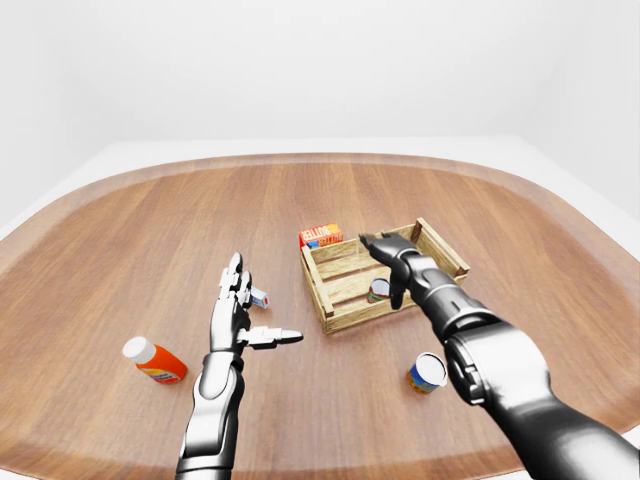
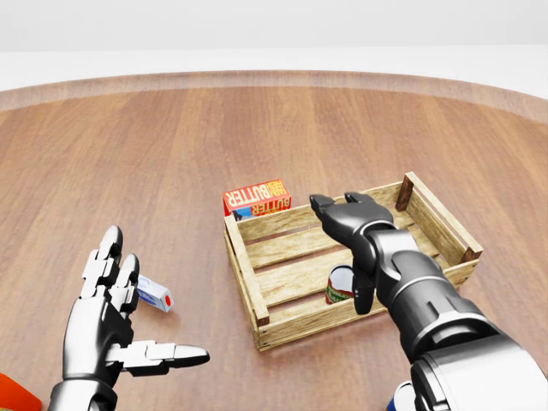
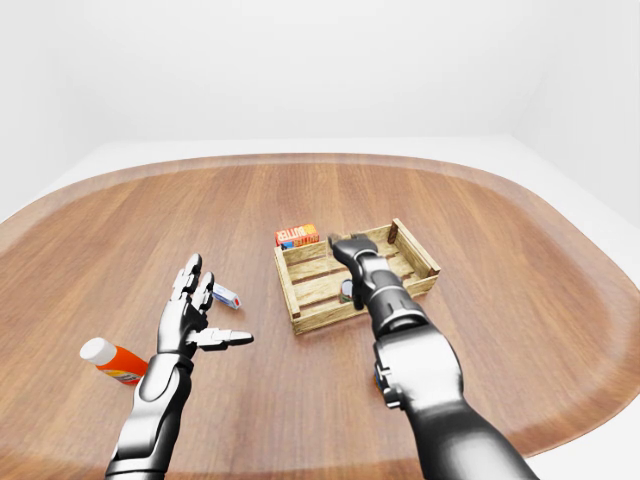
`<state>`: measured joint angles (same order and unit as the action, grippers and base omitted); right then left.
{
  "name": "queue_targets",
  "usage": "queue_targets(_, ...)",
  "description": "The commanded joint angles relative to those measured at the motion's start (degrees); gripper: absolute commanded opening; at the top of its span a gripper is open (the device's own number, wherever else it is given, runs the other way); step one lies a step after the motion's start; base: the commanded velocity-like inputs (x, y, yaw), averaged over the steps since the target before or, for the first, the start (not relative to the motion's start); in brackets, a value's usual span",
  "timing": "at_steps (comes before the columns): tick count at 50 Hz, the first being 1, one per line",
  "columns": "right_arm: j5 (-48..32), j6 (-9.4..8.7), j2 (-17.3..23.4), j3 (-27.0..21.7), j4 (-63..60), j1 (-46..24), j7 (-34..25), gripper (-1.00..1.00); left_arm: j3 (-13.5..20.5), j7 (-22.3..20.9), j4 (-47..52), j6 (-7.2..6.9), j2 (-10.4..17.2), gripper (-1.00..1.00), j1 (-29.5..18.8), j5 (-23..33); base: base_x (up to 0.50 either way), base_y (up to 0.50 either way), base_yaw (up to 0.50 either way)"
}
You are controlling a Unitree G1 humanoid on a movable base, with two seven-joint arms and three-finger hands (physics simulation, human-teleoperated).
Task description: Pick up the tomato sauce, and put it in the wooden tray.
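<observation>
In the head view, one tomato sauce can (image 2: 340, 284) is standing inside the one wooden tray (image 2: 244, 257), the right hand (image 2: 353, 231) spreading open above it. In the left-eye view, one left hand (image 1: 236, 315) is hovering open, beside one orange bottle (image 1: 154, 361).

Three head-mounted cameras look down and ahead over the robot's arms at a round wooden table (image 1: 150, 220). The head view sits closest, with the wooden tray (image 2: 248, 265) right of its centre. The two eye views take in the whole table and white walls. All three share the tray and the butter box (image 2: 257, 197) just beyond it.
</observation>
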<state>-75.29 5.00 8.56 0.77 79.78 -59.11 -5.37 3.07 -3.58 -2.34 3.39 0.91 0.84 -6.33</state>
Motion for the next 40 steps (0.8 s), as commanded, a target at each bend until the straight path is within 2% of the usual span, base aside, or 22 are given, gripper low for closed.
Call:
queue_targets(1,-0.13,0.0,-0.01,0.0,0.01,0.47,0.47,1.0,-0.03,-0.04,0.01,0.07,-0.01,1.0,0.09,0.01,0.0,0.0,0.0)
queue_targets(10,-0.11,0.0,0.18,-0.06,-0.02,-0.03,0.54,1.0,-0.02,-0.03,0.13,-0.03,-0.01,1.0,0.1,0.03,0.0,0.0,0.0)
queue_targets(40,1.98,0.0,5.85,2.06,-2.91,-14.71,1.68,1.0,-0.2,0.09,0.46,-0.25,-0.09,1.0,0.29,0.25,0.0,0.0,0.0)
